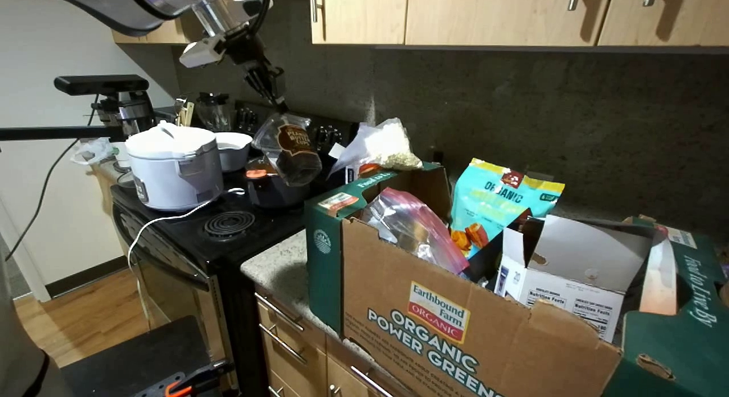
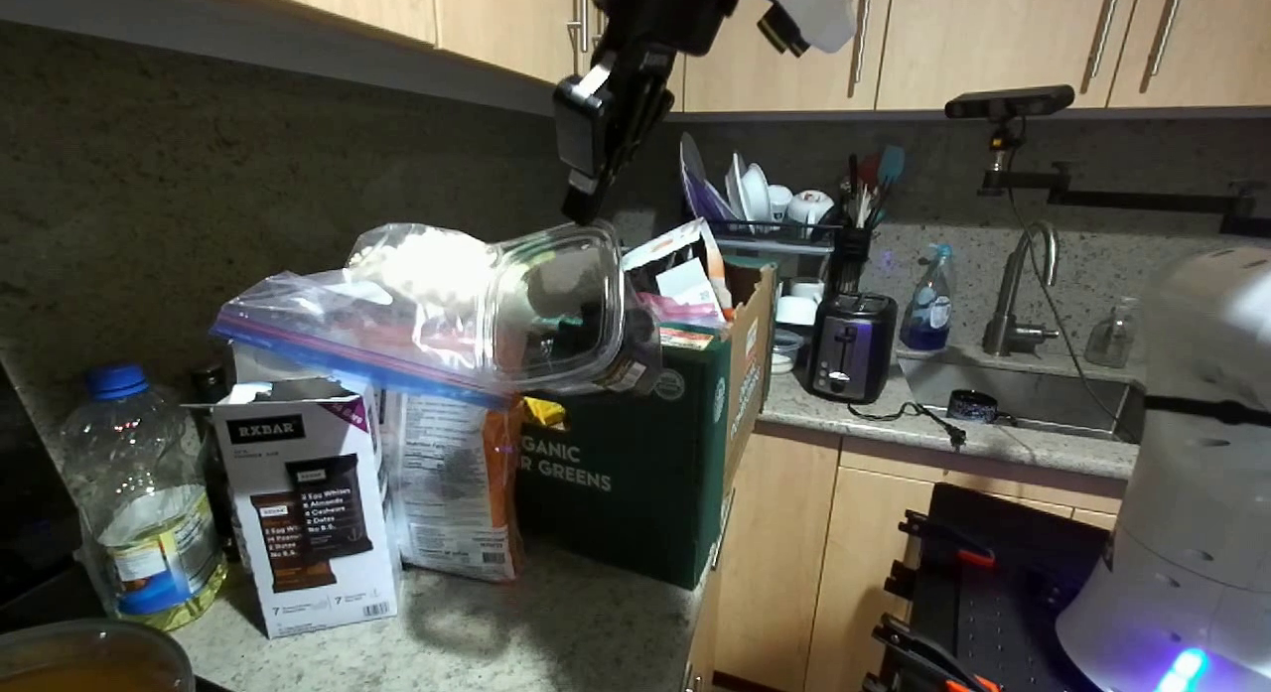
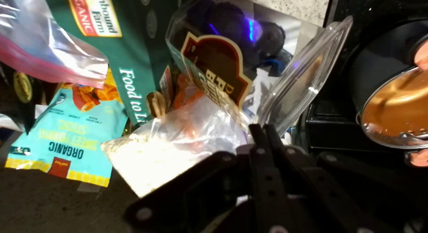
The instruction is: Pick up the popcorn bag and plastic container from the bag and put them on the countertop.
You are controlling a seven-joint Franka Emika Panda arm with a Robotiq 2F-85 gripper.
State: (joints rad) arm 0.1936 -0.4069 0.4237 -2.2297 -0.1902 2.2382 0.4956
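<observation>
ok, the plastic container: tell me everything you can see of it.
The plastic container is a clear, rigid-looking tub with a flanged rim and a brown, cream-edged label reading PEANUT BUTTER CUPS. Dark round ridged pieces lie bunched inside. It hangs tilted in the air near the cardboard box, apparently over the countertop. The fingers pinch its rim; no other contact shows. Whether it is sealed, I can't tell.

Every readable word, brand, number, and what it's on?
"Earthbound Farm ORGANIC": box
"ORGANIC POWER GREENS": box
"Food to Live By": box
"...R GREENS": box, partly hidden
"ORGANIC": teal bag
"PEANUT BUTTER CUPS": tub
"Nutrition Facts": carton in box
"RXBAR": RXBAR carton
"Egg Whites", "Almonds", "Cashews", "Dates", "No B.S.": RXBAR carton
"7": RXBAR carton
Other print: too small or blurred.
</observation>
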